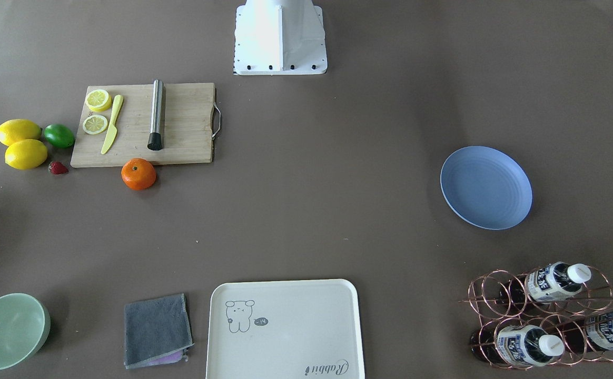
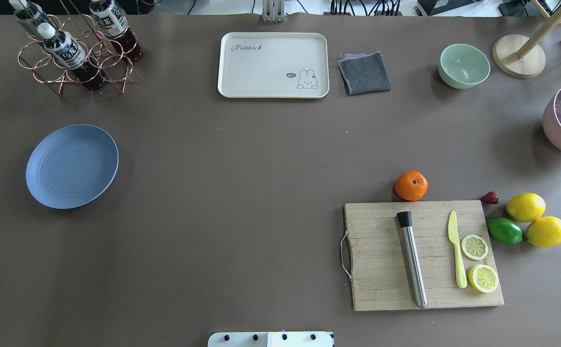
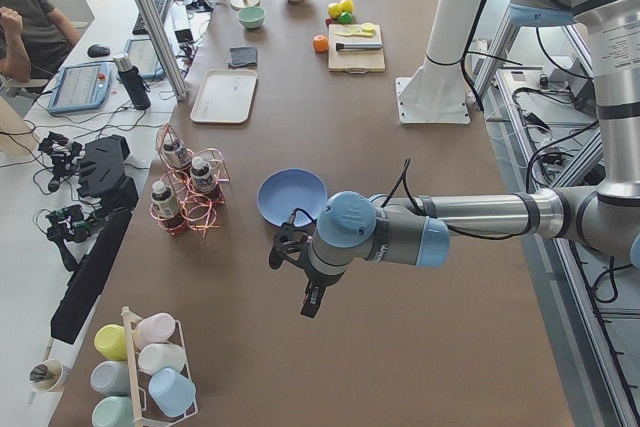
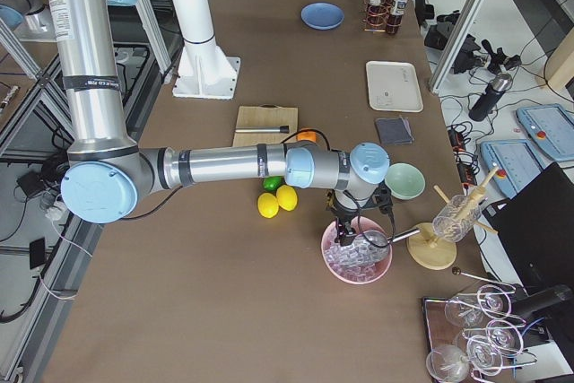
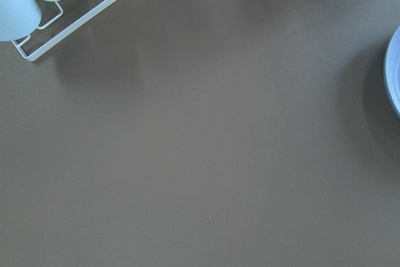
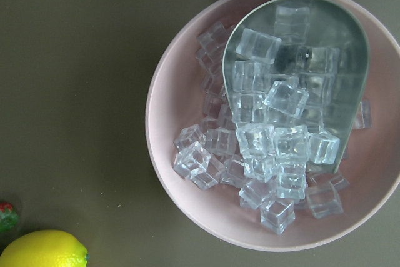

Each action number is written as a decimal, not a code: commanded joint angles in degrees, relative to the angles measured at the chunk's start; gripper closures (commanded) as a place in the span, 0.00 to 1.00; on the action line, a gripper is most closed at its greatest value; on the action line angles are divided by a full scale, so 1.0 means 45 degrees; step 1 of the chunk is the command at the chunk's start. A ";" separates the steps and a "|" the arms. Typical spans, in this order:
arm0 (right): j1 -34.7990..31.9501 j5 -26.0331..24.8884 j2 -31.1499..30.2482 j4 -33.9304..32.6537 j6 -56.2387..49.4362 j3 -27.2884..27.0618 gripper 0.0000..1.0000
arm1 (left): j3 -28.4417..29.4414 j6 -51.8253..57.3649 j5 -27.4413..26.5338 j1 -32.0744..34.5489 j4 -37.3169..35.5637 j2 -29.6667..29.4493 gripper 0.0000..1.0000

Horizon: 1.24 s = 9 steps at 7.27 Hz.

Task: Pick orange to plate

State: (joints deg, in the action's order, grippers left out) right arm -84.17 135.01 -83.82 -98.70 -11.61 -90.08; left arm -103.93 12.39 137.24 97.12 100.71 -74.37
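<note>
The orange (image 2: 411, 185) sits on the table just beyond the far edge of the wooden cutting board (image 2: 420, 255); it also shows in the front view (image 1: 138, 174). The blue plate (image 2: 72, 166) lies far off on the table's left side, its rim showing in the left wrist view (image 5: 395, 73). In the left side view my left gripper (image 3: 290, 255) hovers near the plate (image 3: 292, 197). In the right side view my right gripper (image 4: 345, 232) hangs over a pink bowl of ice, far from the orange (image 4: 307, 136). Whether either gripper is open or shut I cannot tell.
On the board lie a steel muddler (image 2: 411, 258), a yellow knife (image 2: 456, 255) and two lemon halves. Two lemons (image 2: 536, 219), a lime (image 2: 504, 230) and a strawberry (image 2: 490, 197) lie beside it. A cream tray (image 2: 273, 65), grey cloth (image 2: 365, 72), mint bowl (image 2: 463, 65) and bottle rack (image 2: 75, 48) line the far edge. A scoop rests in the ice bowl (image 6: 165, 123).
</note>
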 commanded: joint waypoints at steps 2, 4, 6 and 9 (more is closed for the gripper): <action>-0.0279 0.0075 -0.0182 -0.0019 -0.0017 -0.0021 0.00 | -0.0029 -0.0194 -0.0029 -0.0605 -0.0132 -0.0132 0.02; -0.0417 0.1181 -0.0861 0.0000 -0.0017 -0.0389 0.00 | -0.0049 -0.1012 -0.0010 -0.1362 -0.0191 -0.0231 0.03; -0.0669 0.1346 -0.1916 0.0000 0.0276 -0.1405 0.00 | -0.0321 -0.0976 0.0029 -0.1659 -0.0153 0.0235 0.03; -0.1276 0.0764 -0.2349 0.0019 0.0160 -0.1467 0.00 | -0.0792 -0.0898 0.0049 -0.2028 -0.0133 0.0669 0.03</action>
State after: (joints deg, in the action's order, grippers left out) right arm -89.10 140.34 -93.54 -98.63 -10.69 -96.57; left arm -107.27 8.07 137.50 89.11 100.07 -71.46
